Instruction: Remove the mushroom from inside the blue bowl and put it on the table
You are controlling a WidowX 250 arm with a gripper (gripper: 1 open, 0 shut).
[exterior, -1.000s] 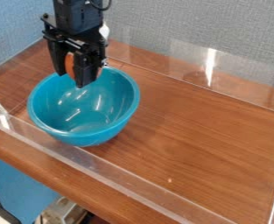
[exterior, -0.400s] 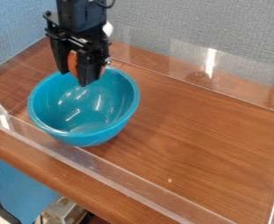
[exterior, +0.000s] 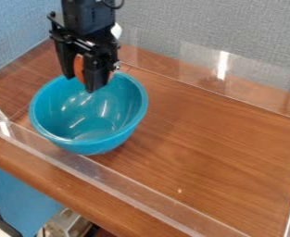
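Note:
The blue bowl (exterior: 90,114) stands on the left part of the brown wooden table (exterior: 215,139). My black gripper (exterior: 90,83) points straight down over the bowl's far rim, its fingertips just inside the bowl's mouth. The fingers are apart, closed on the orange-brown mushroom. The mushroom shows between the fingers: the part of the bowl's inside that shows is bare.
Low clear acrylic walls (exterior: 134,190) run along the table's front, left and back edges. A blue-grey wall (exterior: 233,28) rises behind the table. Bare wood lies to the right of the bowl.

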